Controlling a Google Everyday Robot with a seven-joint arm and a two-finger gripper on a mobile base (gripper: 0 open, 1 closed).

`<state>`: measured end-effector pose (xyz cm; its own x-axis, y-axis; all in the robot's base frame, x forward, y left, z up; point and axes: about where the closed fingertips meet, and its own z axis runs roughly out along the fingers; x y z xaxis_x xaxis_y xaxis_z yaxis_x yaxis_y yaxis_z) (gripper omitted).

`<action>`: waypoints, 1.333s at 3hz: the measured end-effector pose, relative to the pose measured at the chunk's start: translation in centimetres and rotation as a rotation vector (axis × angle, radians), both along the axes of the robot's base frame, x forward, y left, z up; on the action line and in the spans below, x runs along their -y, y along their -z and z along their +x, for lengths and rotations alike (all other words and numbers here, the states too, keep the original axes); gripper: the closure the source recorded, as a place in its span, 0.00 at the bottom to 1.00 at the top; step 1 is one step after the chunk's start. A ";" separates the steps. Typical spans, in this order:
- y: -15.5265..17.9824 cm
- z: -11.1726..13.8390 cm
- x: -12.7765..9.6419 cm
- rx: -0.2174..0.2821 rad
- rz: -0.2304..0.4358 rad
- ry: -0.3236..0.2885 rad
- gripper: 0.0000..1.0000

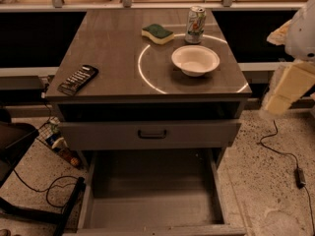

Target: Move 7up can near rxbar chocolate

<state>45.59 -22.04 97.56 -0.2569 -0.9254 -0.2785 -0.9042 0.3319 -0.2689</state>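
Speckled floor (256, 181), grey drawer cabinet (197, 132)

table (113, 58) | on it: 7up can (196, 25), sponge (157, 33), bowl (195, 60), rxbar chocolate (78, 79) | end effector (285, 90) right

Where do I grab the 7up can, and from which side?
Likely its mid-body, from the right: the 7up can stands upright, bowl in front, sponge to its left. The gripper sits at the far right.

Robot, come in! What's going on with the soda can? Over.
Gripper off table's right side, not touching can. Can upright, back right; bar front left. Sponge and bowl sit close by the can.
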 end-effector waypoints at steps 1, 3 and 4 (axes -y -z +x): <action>2.4 4.1 2.0 0.053 0.229 0.136 0.00; -1.7 17.7 3.1 0.368 0.721 0.295 0.00; -3.0 19.2 3.8 0.437 0.739 0.323 0.00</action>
<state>64.80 -25.85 100.53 -0.2045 -0.3750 -0.9042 -0.6052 0.7744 -0.1843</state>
